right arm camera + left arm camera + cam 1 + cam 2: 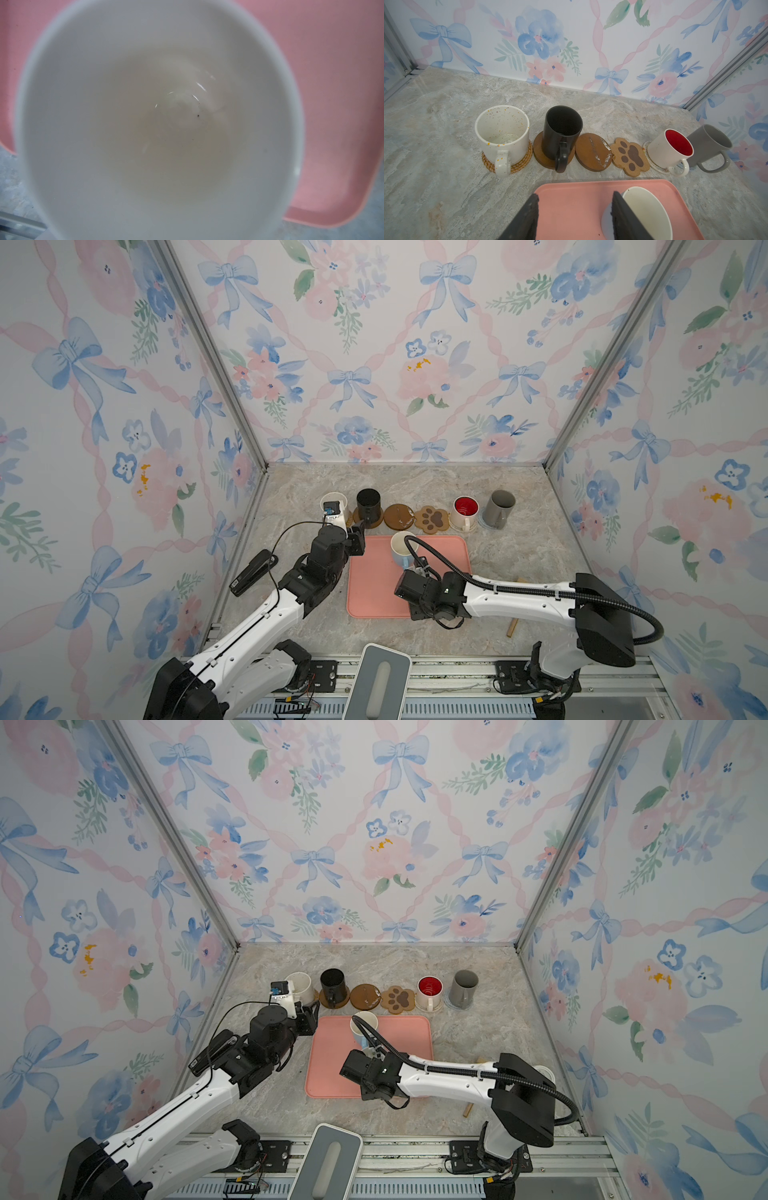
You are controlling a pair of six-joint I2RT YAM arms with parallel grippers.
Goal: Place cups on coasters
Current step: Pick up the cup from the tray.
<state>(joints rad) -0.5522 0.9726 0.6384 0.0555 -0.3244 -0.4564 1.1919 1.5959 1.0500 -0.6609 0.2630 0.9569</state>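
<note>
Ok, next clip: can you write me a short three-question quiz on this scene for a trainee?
1. True or false: the black mug stands on a brown round coaster.
2. Which coasters are bare? A) none; B) the scuffed brown round and the paw-print; C) all six.
3. Fill in: the light blue mug is over the pink ____, not on a coaster.
Key: 1 true; 2 B; 3 tray.
</note>
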